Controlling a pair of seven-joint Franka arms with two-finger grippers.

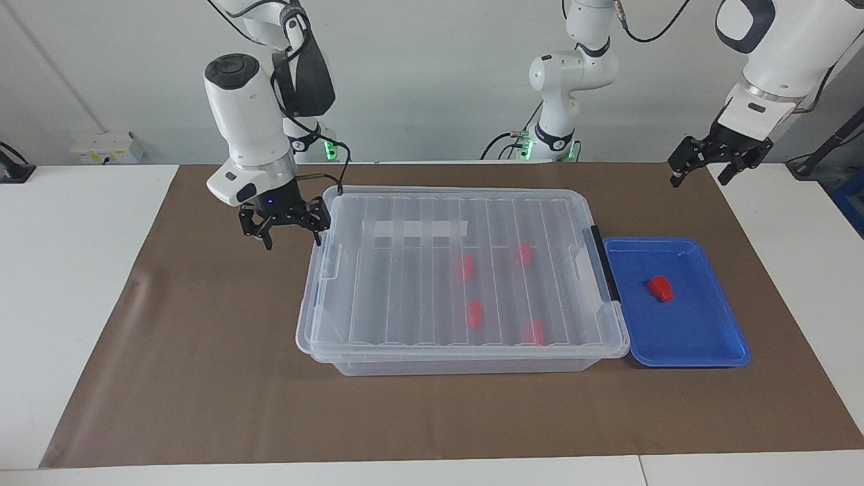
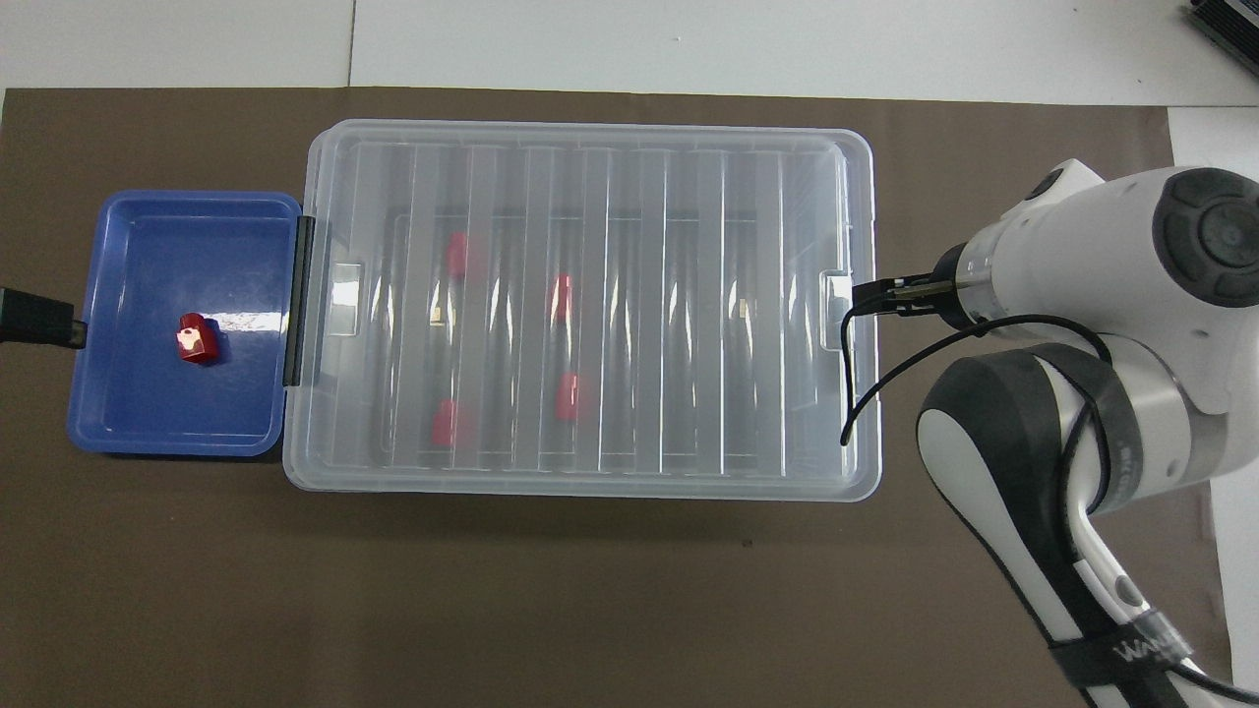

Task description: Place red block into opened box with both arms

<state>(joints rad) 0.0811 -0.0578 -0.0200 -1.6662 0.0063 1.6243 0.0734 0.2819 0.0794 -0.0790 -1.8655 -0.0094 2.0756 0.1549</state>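
One red block (image 1: 660,288) (image 2: 197,338) lies in the shallow blue tray (image 1: 709,337) (image 2: 128,413). The tray touches the end of the clear box (image 1: 337,317) (image 2: 590,147) toward the left arm. The ribbed lid lies flat on the box, and through it several more red blocks (image 1: 474,313) show inside. My right gripper (image 1: 293,241) hangs open just off the box's end toward the right arm, close to its white clip (image 1: 331,260), holding nothing. My left gripper (image 1: 698,179) hangs open and empty over the mat's edge, apart from the tray.
A black latch handle (image 1: 605,263) (image 2: 298,300) runs along the box's end beside the tray. The brown mat (image 1: 202,371) covers the table's middle, with white tabletop (image 1: 67,304) at both ends. In the overhead view the right arm's gripper sticks out from its wrist.
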